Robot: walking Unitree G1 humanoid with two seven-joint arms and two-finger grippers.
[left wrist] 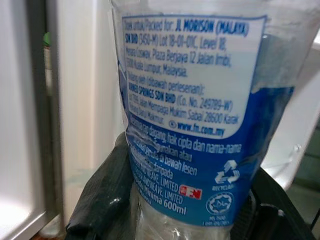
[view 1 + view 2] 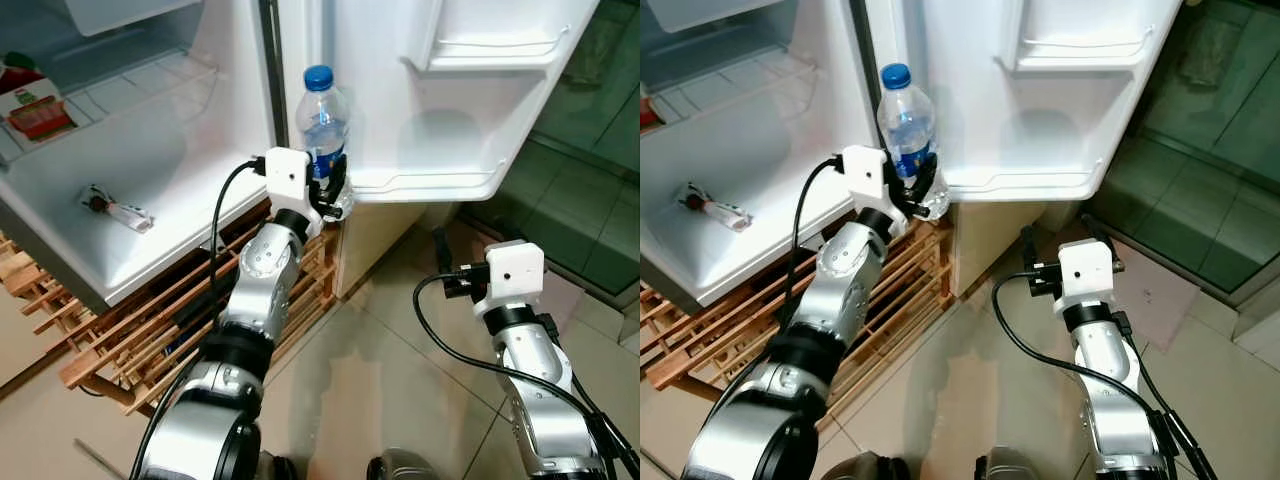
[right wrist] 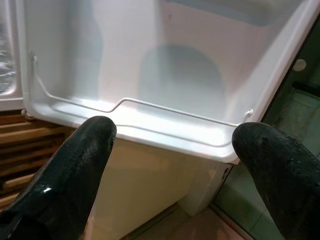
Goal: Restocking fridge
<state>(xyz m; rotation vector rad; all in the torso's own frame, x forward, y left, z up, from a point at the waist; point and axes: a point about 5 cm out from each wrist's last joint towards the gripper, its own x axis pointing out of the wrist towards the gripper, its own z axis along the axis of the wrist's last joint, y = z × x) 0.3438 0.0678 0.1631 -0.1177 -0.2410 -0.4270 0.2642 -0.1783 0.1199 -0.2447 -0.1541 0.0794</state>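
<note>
The fridge (image 2: 150, 170) stood open, its door (image 2: 400, 90) swung wide with a bottom door shelf (image 2: 430, 180) fenced by a wire rail. A wooden rack (image 2: 120, 330) lay on the floor beneath. The left gripper (image 2: 330, 195) was clenched on the lower body of a water bottle (image 2: 322, 125), held upright just beside the door shelf's inner end. The right gripper (image 3: 170, 150) hung released, fingers spread, facing that shelf. A small packet (image 2: 118, 210), possibly a sachet, lay inside the fridge.
</note>
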